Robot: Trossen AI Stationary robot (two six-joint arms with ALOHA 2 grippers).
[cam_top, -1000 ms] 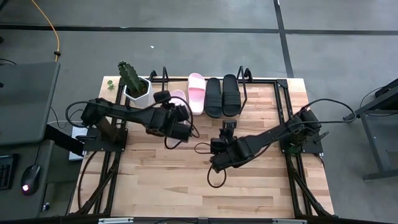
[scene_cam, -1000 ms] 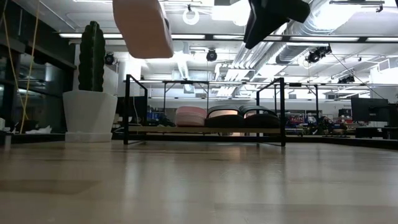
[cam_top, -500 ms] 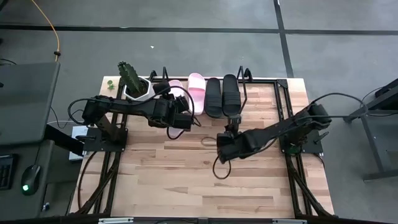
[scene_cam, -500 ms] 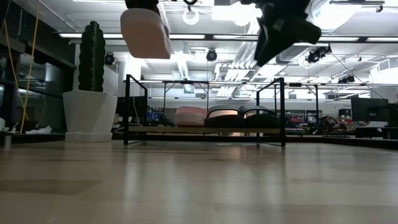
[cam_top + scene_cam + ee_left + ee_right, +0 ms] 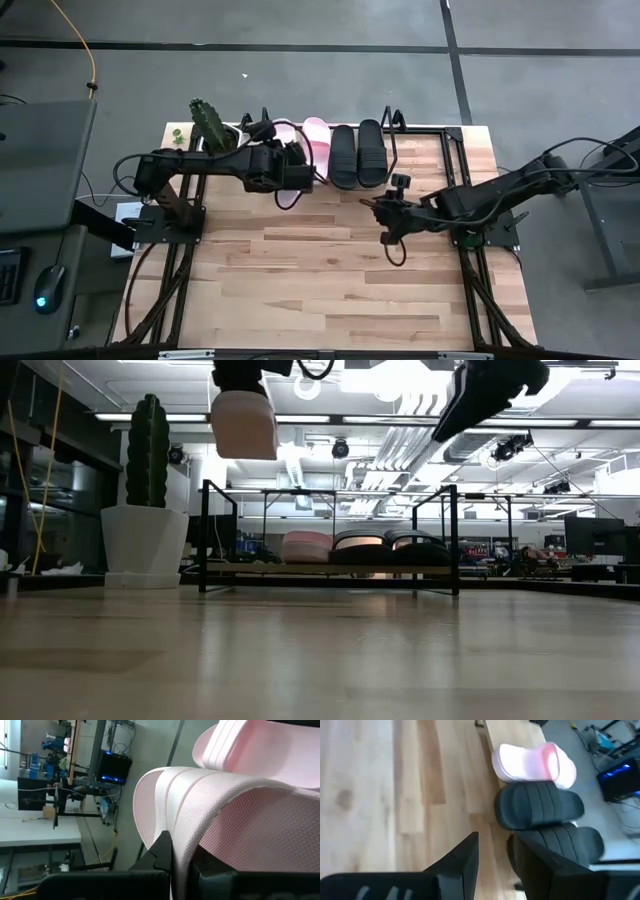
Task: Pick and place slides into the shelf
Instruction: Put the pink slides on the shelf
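Above the shelf's [image 5: 420, 130] left end, the left arm reaches across, its left gripper [image 5: 290, 172] clamped on a pink slide [image 5: 244, 422] held high in the air. Three slides already sit side by side on the shelf. Mid-table, the right gripper [image 5: 385, 212] hovers, fingers slightly parted, empty.

Two dark jointed arms, black cables looping alongside; each gripper has two flat matte-black fingers [image 5: 462, 857].

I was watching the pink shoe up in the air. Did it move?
Yes. The pink slide held by the left gripper has travelled toward the shelf, closer to the cactus pot.
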